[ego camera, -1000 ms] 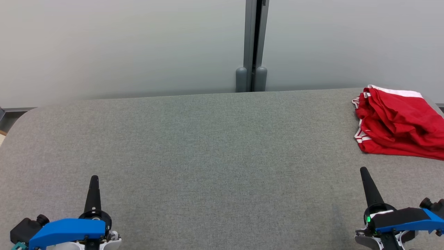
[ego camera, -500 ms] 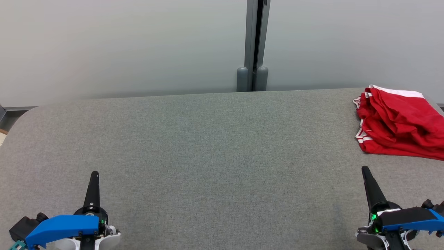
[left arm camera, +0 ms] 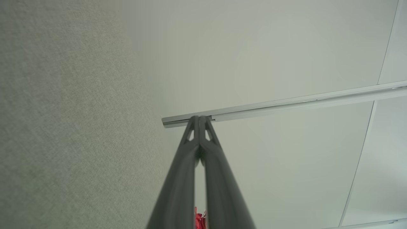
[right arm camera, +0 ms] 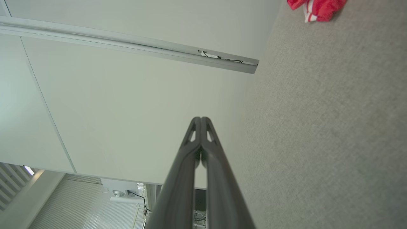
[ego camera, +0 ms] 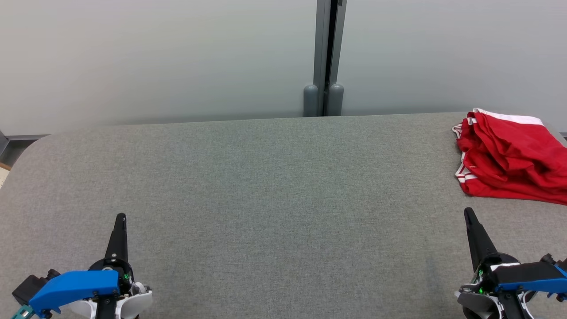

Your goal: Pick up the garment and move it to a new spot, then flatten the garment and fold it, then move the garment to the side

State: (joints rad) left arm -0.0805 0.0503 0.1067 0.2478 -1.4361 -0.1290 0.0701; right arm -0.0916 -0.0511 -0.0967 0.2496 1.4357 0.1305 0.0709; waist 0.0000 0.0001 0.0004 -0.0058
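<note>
Well, both my grippers are pressed together and hold nothing: my left gripper (ego camera: 119, 220) and my right gripper (ego camera: 468, 218) hover over the near edge of the grey table (ego camera: 266, 177), one toward each end. The red garment (ego camera: 509, 159) lies bunched at the table's far right corner, and its right side runs past the head view's edge. I judge two risks. Reaching in with fingers closed would shove the cloth toward the table's rim and off it. Pinching only a top fold would drag it open unevenly. White stripes trim the garment, but I can read no brand, label or writing anywhere.
</note>
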